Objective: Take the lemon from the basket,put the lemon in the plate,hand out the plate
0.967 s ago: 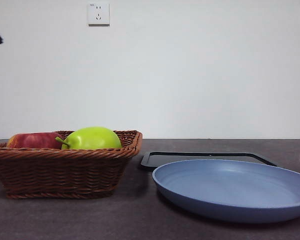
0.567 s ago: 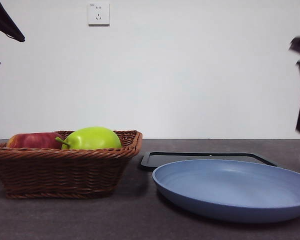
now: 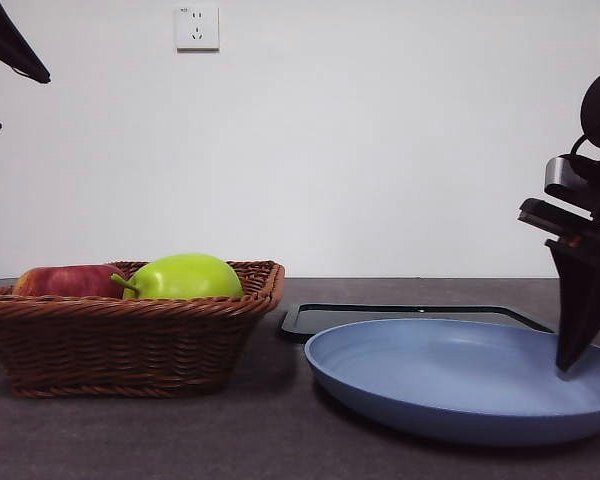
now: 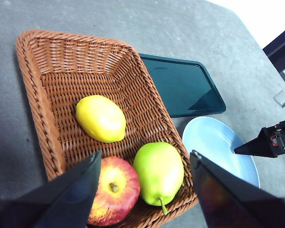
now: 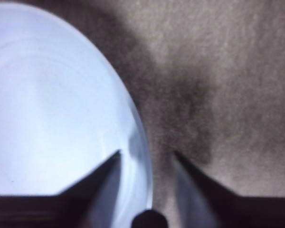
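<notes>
The left gripper (image 4: 145, 190) waits high above the basket (image 3: 130, 340), jaws wide apart. The lemon (image 4: 100, 118) lies in the basket, at about ten o'clock from the green pear (image 4: 159, 171), not yet picked. At three o'clock, the right gripper (image 3: 570, 365) has just dropped down to the plate (image 3: 460, 385), jaws apart on both sides of its rim. It looks ready to grab the plate early.

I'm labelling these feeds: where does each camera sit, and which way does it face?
Front: low at table height, looking level across basket and plate; right claw dips at the plate's edge.
Left wrist: high above the basket, looking down on lemon; its open left claw frames the bottom.
Right wrist: close above the plate's rim, open jaws astride it.
All three show the plate.
</notes>
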